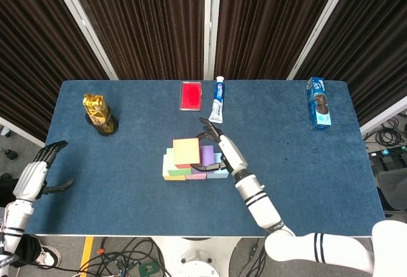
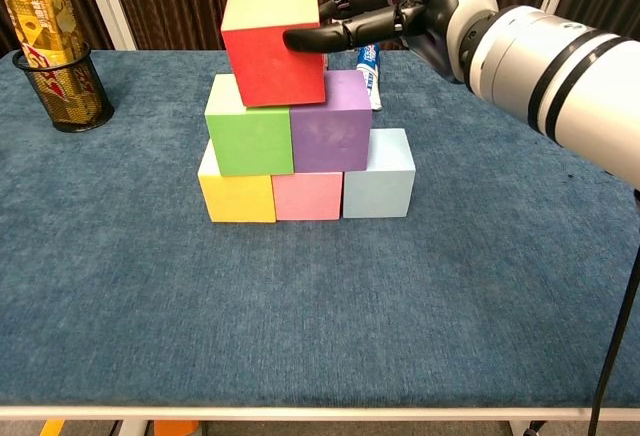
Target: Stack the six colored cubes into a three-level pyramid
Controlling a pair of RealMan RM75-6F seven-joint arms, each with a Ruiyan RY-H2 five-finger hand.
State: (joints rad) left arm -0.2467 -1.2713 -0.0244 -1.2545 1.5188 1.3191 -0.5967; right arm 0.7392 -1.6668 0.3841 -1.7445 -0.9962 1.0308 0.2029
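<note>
Red cube (image 2: 273, 48), pale top face, atop five-cube stack (image 2: 305, 161).

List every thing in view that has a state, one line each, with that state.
red cube: on top of green and purple cubes, tilted, held by right robot hand
green cube: middle row, seated
purple cube: middle row, seated
yellow cube, pink cube, light blue cube: bottom row, flat on table
left robot hand: over the table's left edge, holding nothing

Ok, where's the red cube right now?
In the chest view the red cube sits at the top of the pyramid, tilted, over the green cube and purple cube, with the right hand gripping its right side.
</note>
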